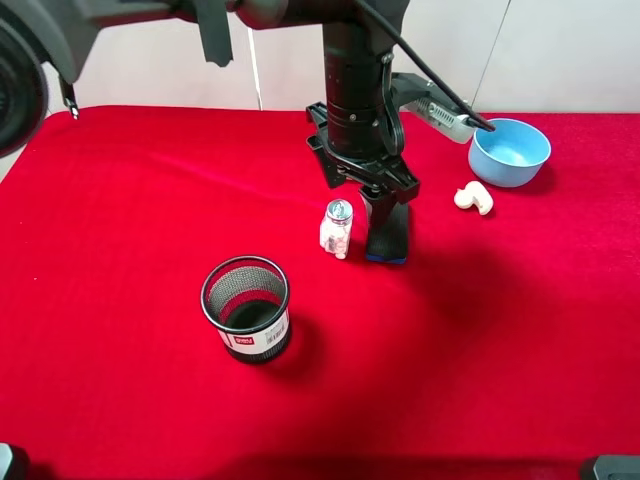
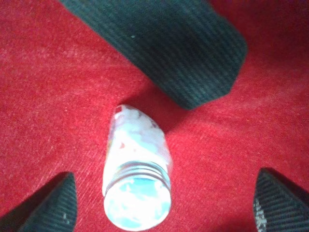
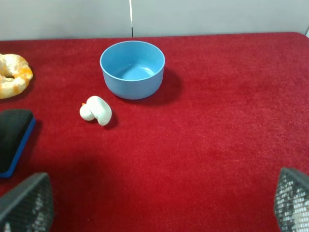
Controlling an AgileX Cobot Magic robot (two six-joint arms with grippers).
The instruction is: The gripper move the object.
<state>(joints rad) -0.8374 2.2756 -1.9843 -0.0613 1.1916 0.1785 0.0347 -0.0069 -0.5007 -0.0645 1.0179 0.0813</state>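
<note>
The small clear bottle [image 1: 336, 228] with a silver cap and white pills stands upright on the red cloth near the middle. My left gripper [image 1: 356, 200] hangs just above and beside it on the black arm. In the left wrist view the bottle [image 2: 137, 174] lies between the two spread fingertips [image 2: 48, 205], and nothing grips it. The left gripper [image 2: 164, 205] is open. My right gripper [image 3: 159, 205] is open and empty, hovering over bare cloth away from the bottle.
A black block with a blue edge [image 1: 386, 236] lies right next to the bottle. A black mesh cup [image 1: 246, 308] stands front left. A blue bowl [image 1: 510, 150] and a small white curved piece [image 1: 474, 198] sit at the back right. A yellowish ring [image 3: 12, 75] lies beyond.
</note>
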